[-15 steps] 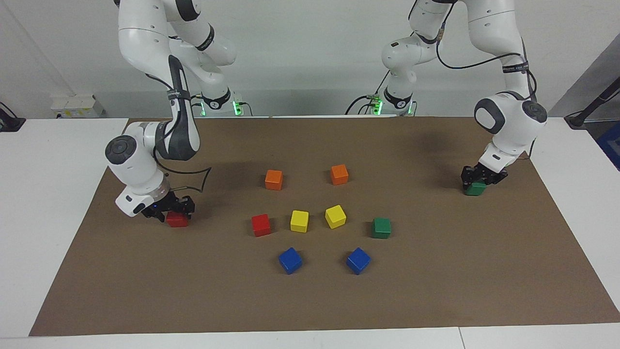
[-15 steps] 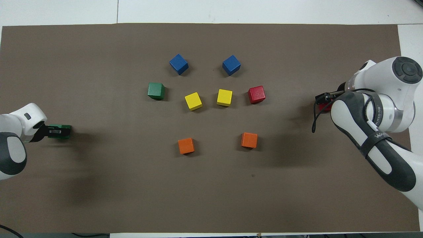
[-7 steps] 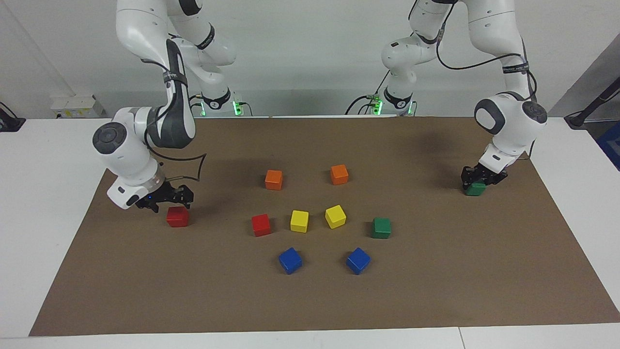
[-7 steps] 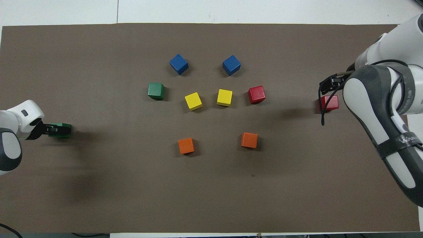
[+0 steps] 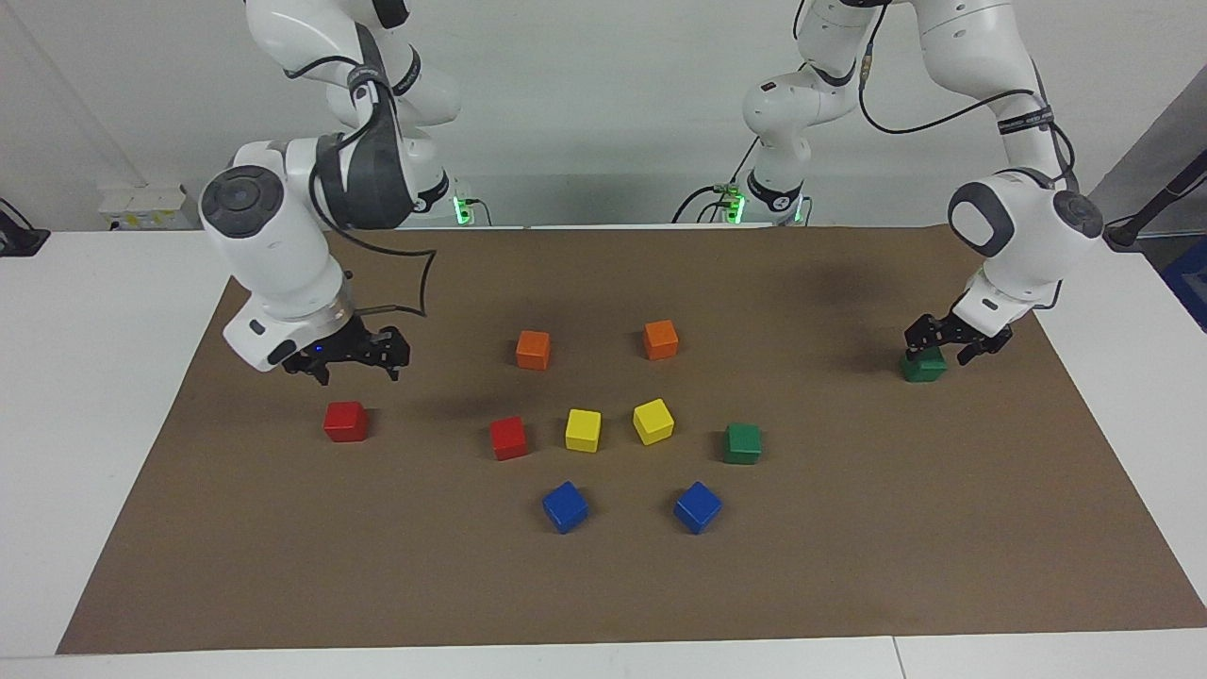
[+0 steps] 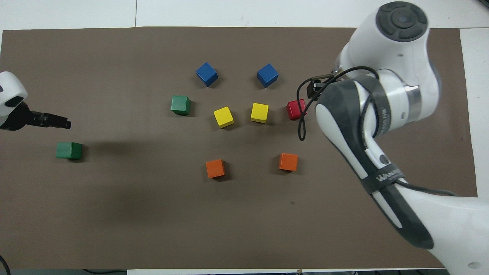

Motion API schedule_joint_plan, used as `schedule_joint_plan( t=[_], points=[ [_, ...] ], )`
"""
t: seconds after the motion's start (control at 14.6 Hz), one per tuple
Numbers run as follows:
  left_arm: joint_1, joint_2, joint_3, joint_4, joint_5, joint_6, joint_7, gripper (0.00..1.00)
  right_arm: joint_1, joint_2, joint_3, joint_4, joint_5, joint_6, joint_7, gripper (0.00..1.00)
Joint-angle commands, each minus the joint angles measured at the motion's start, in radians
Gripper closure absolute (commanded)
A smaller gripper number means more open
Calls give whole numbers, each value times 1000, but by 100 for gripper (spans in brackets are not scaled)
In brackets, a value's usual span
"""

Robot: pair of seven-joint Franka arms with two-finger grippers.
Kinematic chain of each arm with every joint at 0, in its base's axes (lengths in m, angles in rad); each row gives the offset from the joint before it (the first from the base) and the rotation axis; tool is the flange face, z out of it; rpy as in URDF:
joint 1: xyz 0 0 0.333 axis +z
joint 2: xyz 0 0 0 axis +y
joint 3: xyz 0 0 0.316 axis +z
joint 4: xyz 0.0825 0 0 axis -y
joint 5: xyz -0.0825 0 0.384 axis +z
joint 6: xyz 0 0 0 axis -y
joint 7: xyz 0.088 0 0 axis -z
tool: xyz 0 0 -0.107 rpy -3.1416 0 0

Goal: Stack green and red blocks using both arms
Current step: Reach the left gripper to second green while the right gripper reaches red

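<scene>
One red block (image 5: 345,421) lies on the mat toward the right arm's end. My right gripper (image 5: 354,363) is open and empty in the air high above the mat, away from it toward the middle. The right arm hides this block in the overhead view. One green block (image 5: 923,366) (image 6: 69,150) lies toward the left arm's end. My left gripper (image 5: 952,344) (image 6: 57,122) is open and empty high above the mat, a little farther from the robots than the block. A second red block (image 5: 508,438) (image 6: 296,109) and a second green block (image 5: 742,443) (image 6: 180,105) stand at the two ends of the middle row.
Two yellow cubes (image 5: 583,430) (image 5: 653,421) stand between the middle red and green blocks. Two orange cubes (image 5: 533,349) (image 5: 660,339) are nearer the robots, two blue cubes (image 5: 565,506) (image 5: 697,506) farther. All rest on a brown mat (image 5: 603,585).
Both grippers have let go of their blocks and risen. The right gripper has moved up and toward the middle, away from the red block. The left gripper has lifted off the green block.
</scene>
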Motion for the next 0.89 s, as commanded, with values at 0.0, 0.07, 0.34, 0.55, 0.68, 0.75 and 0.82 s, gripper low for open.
schedule_joint_plan(
  t=[0.0, 0.07, 0.34, 0.55, 0.68, 0.75, 0.82],
  points=[
    [-169, 81, 10, 141, 55, -56, -228, 0, 33, 59, 7, 30, 6, 90, 16, 5],
    [-217, 97, 10, 161, 54, -56, -250, 0, 51, 70, 5, 27, 4, 109, 40, 6],
    [-352, 235, 10, 273, 21, -30, -310, 0, 57, 107, 7, 21, 4, 155, 85, 6],
    [-421, 316, 13, 278, 27, 72, -329, 0, 59, 116, 7, -24, -2, 216, 59, 6],
    [-438, 364, 13, 280, 29, 120, -357, 0, 54, 116, 7, -42, 0, 232, -16, 6],
    [-440, 373, 13, 280, 29, 130, -357, 0, 54, 116, 7, -45, 0, 232, -38, 6],
    [-444, 373, 13, 278, 29, 149, -357, 0, 51, 116, 7, -51, 0, 230, -48, 6]
  ],
)
